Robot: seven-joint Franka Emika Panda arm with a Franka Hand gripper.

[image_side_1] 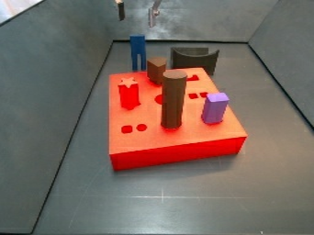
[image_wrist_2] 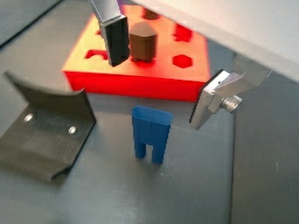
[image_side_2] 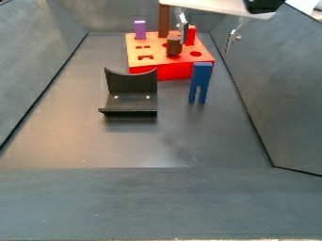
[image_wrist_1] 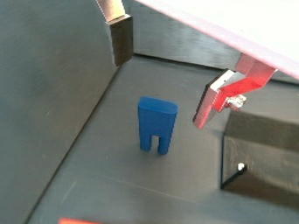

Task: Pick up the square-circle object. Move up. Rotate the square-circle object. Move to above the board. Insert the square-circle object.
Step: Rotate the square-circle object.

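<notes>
The square-circle object is a tall bright-blue block standing upright on its two prongs on the dark floor, seen in both wrist views [image_wrist_1: 156, 124] [image_wrist_2: 149, 133] and both side views [image_side_1: 138, 50] [image_side_2: 199, 83]. It stands just beside the board [image_wrist_2: 128, 79] [image_side_1: 172, 147] [image_side_2: 170, 66], a thick red slab with shaped holes. My gripper [image_wrist_1: 167, 70] [image_wrist_2: 163, 68] [image_side_1: 138, 11] [image_side_2: 198, 26] is open and empty. It hangs above the blue block, with one finger to each side and well clear of it.
A tall dark-brown cylinder [image_side_1: 174, 99], a lilac block [image_side_1: 216, 106] and a shorter brown peg [image_wrist_2: 142, 41] stand in the board. The fixture [image_wrist_2: 47, 131] [image_side_2: 130, 94] [image_wrist_1: 263, 153] stands on the floor near the blue block. Grey walls enclose the floor.
</notes>
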